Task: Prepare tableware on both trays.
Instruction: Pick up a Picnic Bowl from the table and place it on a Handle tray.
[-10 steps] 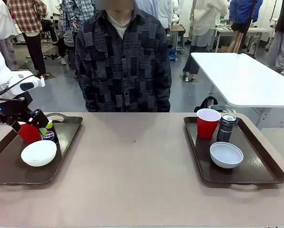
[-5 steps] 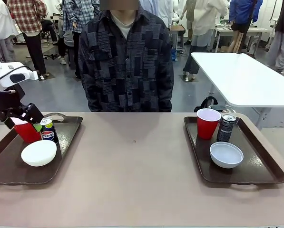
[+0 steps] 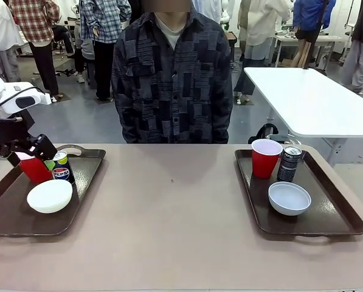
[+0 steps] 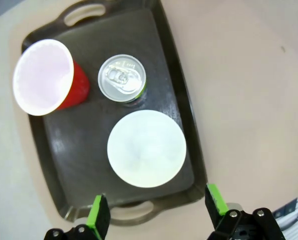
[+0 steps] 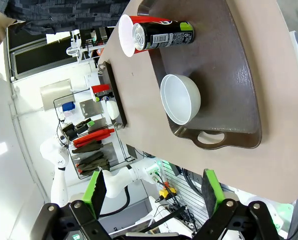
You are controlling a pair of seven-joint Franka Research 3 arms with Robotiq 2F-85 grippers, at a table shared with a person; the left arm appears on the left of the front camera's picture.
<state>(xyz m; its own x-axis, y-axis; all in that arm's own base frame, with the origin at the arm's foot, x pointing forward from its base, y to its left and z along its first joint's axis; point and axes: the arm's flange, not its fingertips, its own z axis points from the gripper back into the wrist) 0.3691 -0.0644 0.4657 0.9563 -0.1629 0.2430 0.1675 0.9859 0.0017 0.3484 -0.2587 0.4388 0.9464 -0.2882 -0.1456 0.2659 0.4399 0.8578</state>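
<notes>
- Your left tray held a red cup, the Pepsi can just beside it, and a white bowl nearer the robot; both cup and bowl looked empty from the left wrist view.
- Your right tray carried a second red cup, a dark can and another empty bowl.
- Your left end effector hung over its tray, fingers spread wide, holding nothing.
- Your right end effector was likewise wide and empty.
- Both trays sat well apart on the counter.

Tan table: left tray and right tray flat, well apart.
</notes>
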